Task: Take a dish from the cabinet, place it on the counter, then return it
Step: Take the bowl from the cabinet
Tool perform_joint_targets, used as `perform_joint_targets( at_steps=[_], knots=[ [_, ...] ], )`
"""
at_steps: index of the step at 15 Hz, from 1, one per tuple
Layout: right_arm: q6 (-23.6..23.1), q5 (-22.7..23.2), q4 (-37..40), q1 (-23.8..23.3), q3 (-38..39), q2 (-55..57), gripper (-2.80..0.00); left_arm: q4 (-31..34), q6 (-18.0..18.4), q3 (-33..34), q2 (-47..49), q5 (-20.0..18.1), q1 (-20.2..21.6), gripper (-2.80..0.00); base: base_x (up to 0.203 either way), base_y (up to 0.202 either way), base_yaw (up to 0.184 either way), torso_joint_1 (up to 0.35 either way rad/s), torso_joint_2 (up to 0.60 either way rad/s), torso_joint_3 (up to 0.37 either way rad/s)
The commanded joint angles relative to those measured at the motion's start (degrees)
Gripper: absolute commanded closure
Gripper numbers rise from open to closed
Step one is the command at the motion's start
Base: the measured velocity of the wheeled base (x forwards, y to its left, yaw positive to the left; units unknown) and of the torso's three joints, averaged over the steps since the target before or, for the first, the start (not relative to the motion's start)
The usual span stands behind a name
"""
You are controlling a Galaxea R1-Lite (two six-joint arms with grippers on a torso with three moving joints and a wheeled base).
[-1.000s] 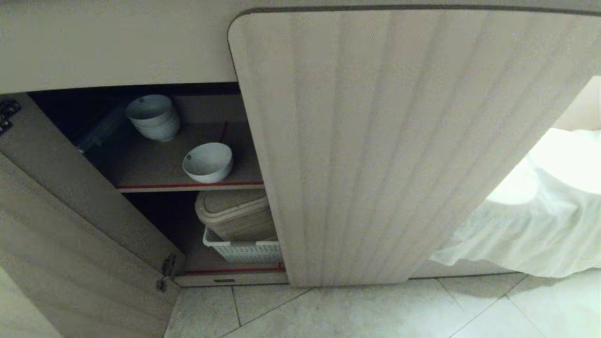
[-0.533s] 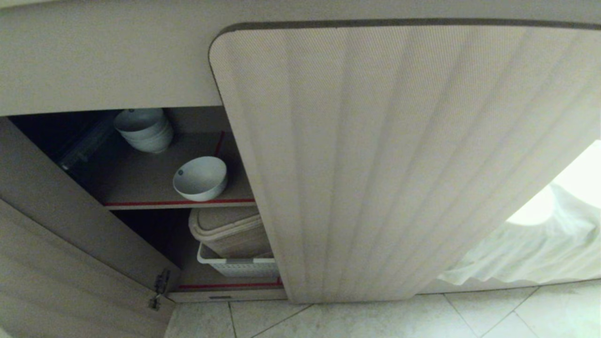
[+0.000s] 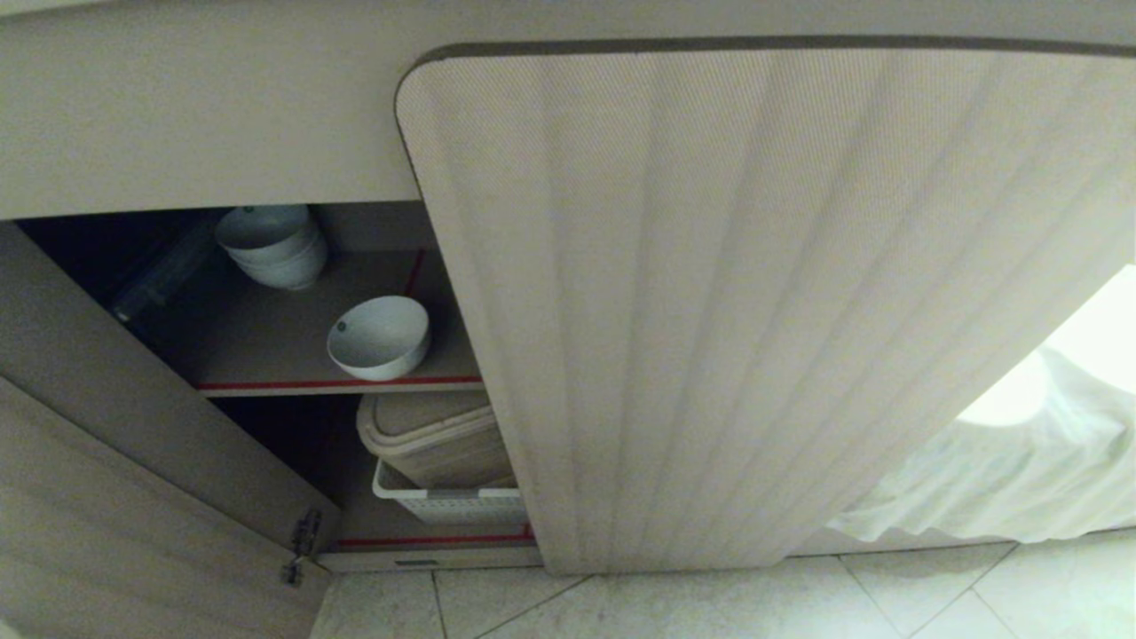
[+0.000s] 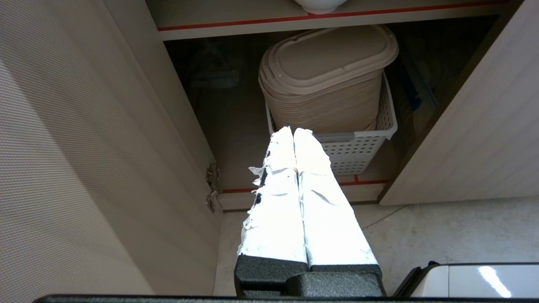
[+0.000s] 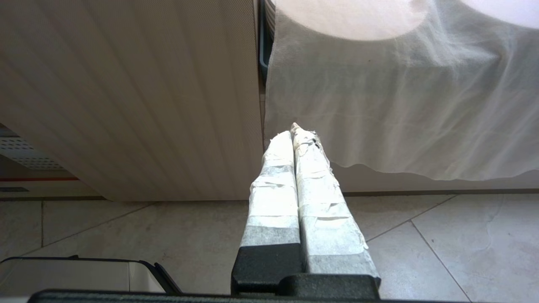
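You've got the cabinet (image 3: 710, 311) with its left door swung open and its right fluted door closed. The dish (image 3: 380, 335) sits on the upper shelf (image 3: 266, 342), near the red-taped front edge, tipped a little toward you, apart from the stack of white bowls (image 3: 271, 244) further back on the same shelf. Below it, a stack of beige oval trays (image 3: 435, 439) stands in a white perforated basket (image 3: 453, 504) on the bottom shelf.

Neither arm shows in your head view. Left gripper (image 4: 294, 134) hangs low in front of the open compartment, pointing in toward the basket, taped fingers (image 4: 311, 160) pressed together, holding nothing, touching nothing. Only the foot of the dish shows at the edge of that wrist view.

Right gripper (image 5: 292, 131) hangs low too, pointing at the seam between the closed door and a white cloth (image 5: 400, 105) draped beside it, fingers together, empty. Tiled floor (image 5: 126, 227) under both. Desk top isn't visible to you here.
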State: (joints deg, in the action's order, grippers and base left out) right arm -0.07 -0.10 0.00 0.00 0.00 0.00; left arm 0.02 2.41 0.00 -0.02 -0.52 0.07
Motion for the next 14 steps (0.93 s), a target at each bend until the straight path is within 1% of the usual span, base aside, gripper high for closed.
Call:
perform_joint_targets(
  at_steps=[1, 4, 6, 8, 10, 12, 14],
  knots=[
    [0.0, 0.0, 0.0, 0.0, 0.0, 0.0, 0.0, 0.0, 0.0, 0.0, 0.0, 0.1, 0.0, 0.0, 0.0, 0.0, 0.0, 0.0, 0.0, 0.0],
    [0.0, 0.0, 0.0, 0.0, 0.0, 0.0, 0.0, 0.0, 0.3, 0.0, 0.0, -0.1, 0.0, 0.0, 0.0, 0.0, 0.0, 0.0, 0.0, 0.0],
    [0.0, 0.0, 0.0, 0.0, 0.0, 0.0, 0.0, -0.4, 2.8, 0.0, 0.0, -0.4, 0.0, 0.0, 0.0, 0.0, 0.0, 0.0, 0.0, 0.0],
    [0.0, 0.0, 0.0, 0.0, 0.0, 0.0, 0.0, -1.0, 6.3, -0.2, 0.0, -1.9, 0.0, 0.0, 0.0, 0.0, 0.0, 0.0, 0.0, 0.0],
    [0.0, 0.0, 0.0, 0.0, 0.0, 0.0, 0.0, -0.6, 6.7, -2.1, 0.0, -2.4, 0.0, 0.0, 0.0, 0.0, 0.0, 0.0, 0.0, 0.0],
    [0.0, 0.0, 0.0, 0.1, 0.0, 0.0, 0.0, 2.0, 6.7, -5.9, 0.6, -5.3, 0.0, 0.0, 0.0, 0.0, 0.0, 0.0, 0.0, 0.0],
    [0.0, 0.0, 0.0, 0.0, 0.0, 0.0, 0.0, 3.6, 6.8, -8.9, 4.1, -7.2, 0.0, 0.0, 0.0, 0.0, 0.0, 0.0, 0.0, 0.0]
  ],
)
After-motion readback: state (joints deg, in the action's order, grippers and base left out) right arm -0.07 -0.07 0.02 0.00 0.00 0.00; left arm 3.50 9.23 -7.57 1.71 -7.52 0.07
